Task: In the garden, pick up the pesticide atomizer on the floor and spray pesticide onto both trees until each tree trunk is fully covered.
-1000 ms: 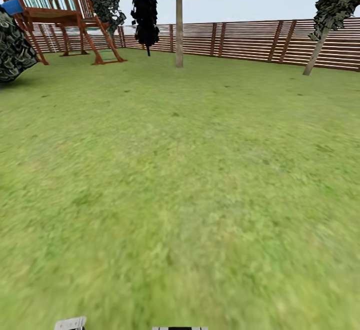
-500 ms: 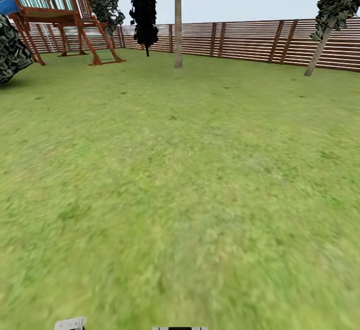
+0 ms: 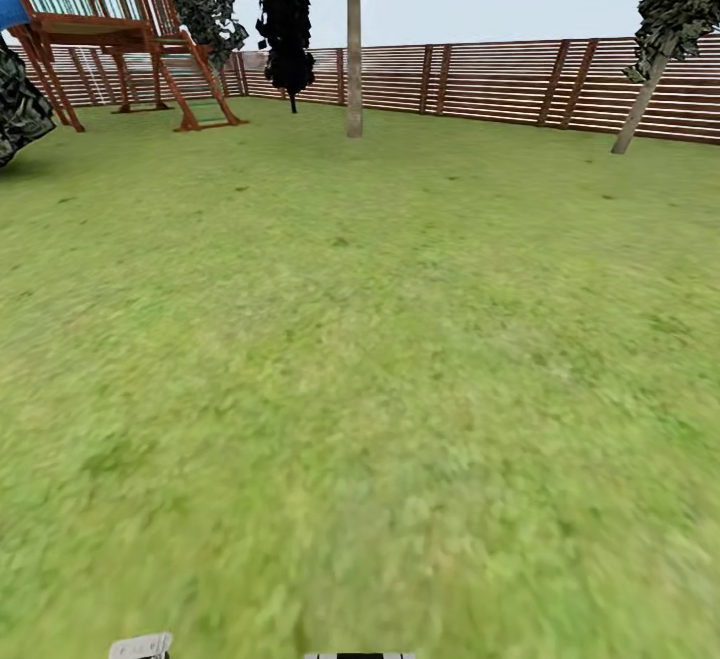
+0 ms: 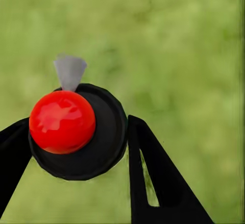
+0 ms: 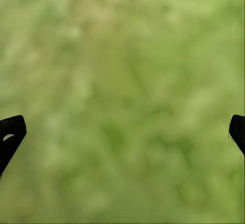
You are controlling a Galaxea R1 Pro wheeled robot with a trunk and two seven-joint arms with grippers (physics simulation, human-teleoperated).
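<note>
Lawn (image 3: 380,359) open to fence (image 3: 480,79)

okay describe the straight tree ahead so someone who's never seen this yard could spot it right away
Follow the brown slatted fence along the far edge of the lawn. In front of it, right of the red wooden play frame, stands the tree. Its trunk is pale, bare and upright, unlike the leaning tree farther right.
</note>
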